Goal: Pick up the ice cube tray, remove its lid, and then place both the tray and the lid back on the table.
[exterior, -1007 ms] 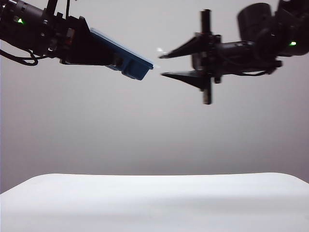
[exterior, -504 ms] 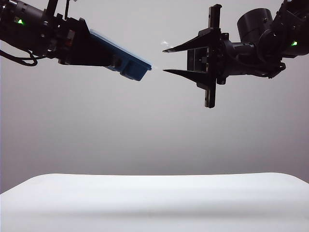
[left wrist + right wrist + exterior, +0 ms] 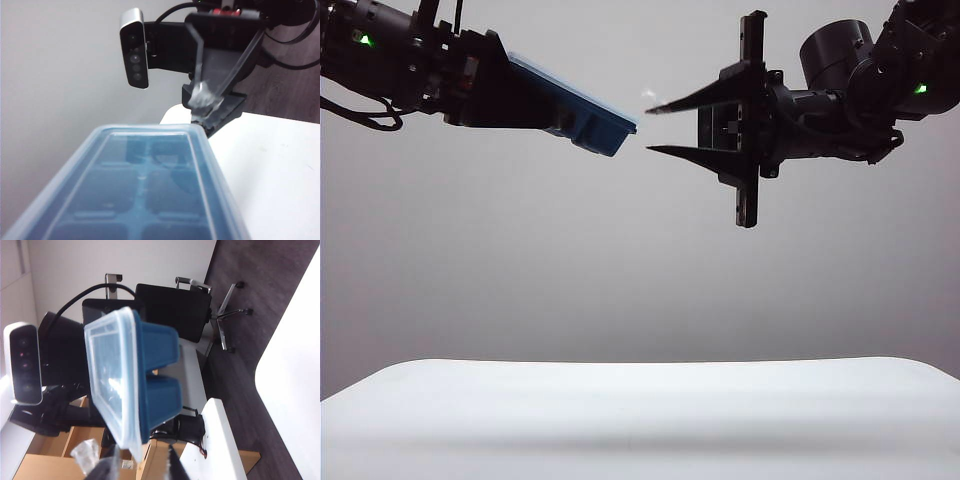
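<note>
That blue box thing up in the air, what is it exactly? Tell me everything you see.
It is the ice cube tray: dark blue, soft-looking plastic, cube pockets bulging underneath. The frosted clear lid is on it. The left pincer holds one end, high above the white table, tilted with its free end lower. The right pincer is open just beyond that end, not touching.

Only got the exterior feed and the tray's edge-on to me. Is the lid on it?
Observer: Yes. The left wrist view shows the lid seated flat on the ice cube tray, which the left claw holds aloft. The compartments show through it.
Operator: Any lip to catch?
Observer: The right wrist view shows the lid's rim overhanging the blue wall along the side facing that camera.
Operator: Right claw lined up?
Observer: The right claw is open, level with the tray's free end. In its wrist view the lid's near corner sits just ahead of the gap between the fingers. I can't tell if they touch.
</note>
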